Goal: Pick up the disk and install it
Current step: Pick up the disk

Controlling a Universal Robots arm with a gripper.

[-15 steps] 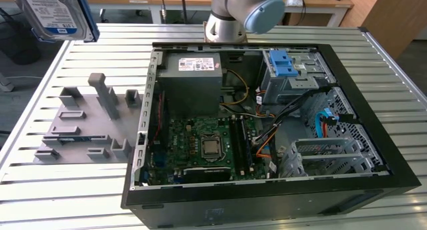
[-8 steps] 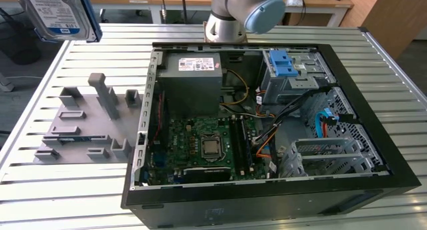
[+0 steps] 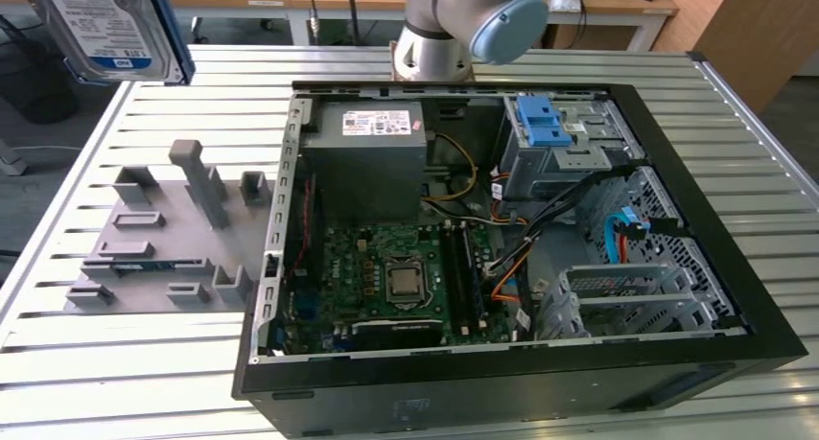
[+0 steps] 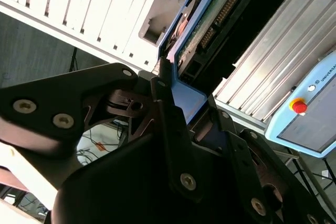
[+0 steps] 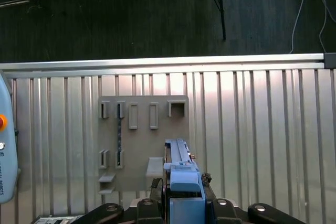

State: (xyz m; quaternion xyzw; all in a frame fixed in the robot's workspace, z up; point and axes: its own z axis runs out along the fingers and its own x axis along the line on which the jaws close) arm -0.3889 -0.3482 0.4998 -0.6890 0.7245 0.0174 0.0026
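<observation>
The disk [image 3: 109, 28] hangs high above the table at the exterior view's far left, its white-and-blue label facing the camera and its blue frame along one edge. In the second wrist view my gripper [image 4: 184, 103] is shut on the disk [image 4: 210, 19], with the black fingers [image 4: 163, 98] pressed against the blue rail frame and the green circuit board showing. In the first wrist view the disk [image 5: 181, 174] stands edge-on in my gripper [image 5: 181, 203], above the grey holder plate [image 5: 144, 145].
An open computer case [image 3: 716, 200] lies on the slatted metal table [image 3: 167, 363], holding a grey power-supply box [image 3: 364, 162], a drive cage with a light-blue latch [image 3: 553, 133] and a motherboard [image 3: 397, 277]. The grey holder plate [image 3: 160, 239] lies left of it. A teach pendant [image 4: 310, 114] sits nearby.
</observation>
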